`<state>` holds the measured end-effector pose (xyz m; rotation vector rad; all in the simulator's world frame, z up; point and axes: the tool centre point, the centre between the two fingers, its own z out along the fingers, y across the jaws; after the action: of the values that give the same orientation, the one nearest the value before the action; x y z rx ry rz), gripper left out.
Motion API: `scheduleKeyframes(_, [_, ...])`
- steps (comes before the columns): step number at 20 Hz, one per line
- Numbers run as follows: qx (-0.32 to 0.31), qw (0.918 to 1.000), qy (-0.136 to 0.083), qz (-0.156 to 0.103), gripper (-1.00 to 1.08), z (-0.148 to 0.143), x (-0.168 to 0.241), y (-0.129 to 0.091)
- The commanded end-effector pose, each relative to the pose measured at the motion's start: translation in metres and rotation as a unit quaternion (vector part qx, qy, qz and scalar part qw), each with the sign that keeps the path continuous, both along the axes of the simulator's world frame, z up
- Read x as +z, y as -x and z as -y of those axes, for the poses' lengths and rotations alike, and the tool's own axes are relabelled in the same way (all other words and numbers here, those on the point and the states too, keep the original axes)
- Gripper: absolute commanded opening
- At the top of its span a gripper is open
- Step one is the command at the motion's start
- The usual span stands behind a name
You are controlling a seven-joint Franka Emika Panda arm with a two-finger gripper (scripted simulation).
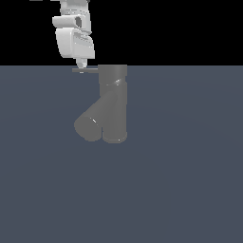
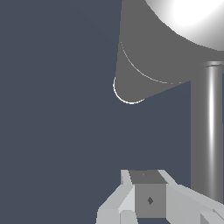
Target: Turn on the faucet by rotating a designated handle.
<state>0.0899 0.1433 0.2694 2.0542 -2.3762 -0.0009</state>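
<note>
The faucet (image 1: pixel 115 107) is a dark grey upright cylinder on the grey floor, with a thick slanted spout (image 1: pixel 91 122) branching down toward the exterior view's left and a wider cap (image 1: pixel 113 73) on top. The handle (image 1: pixel 85 70) is a thin rod sticking out horizontally from the cap toward the exterior view's left. My gripper (image 1: pixel 81 65) hangs straight down with its tips at the rod's outer part. In the wrist view the fingers (image 2: pixel 148 194) sit together, shut and empty. The handle (image 2: pixel 209 131) runs beside them, not between them, with the spout (image 2: pixel 144 70) beyond.
The flat grey floor (image 1: pixel 190 190) spreads all around the faucet. The white arm (image 1: pixel 73 33) comes down from above at the exterior view's upper left. No other objects show.
</note>
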Motion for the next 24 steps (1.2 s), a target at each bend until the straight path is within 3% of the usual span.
scheduleKeyframes(1, [0.0, 1.0, 0.0, 0.0, -1.0, -0.001, 0.0, 0.006])
scheduleKeyframes(24, [0.0, 1.0, 0.0, 0.0, -1.0, -0.006, 0.0, 0.063])
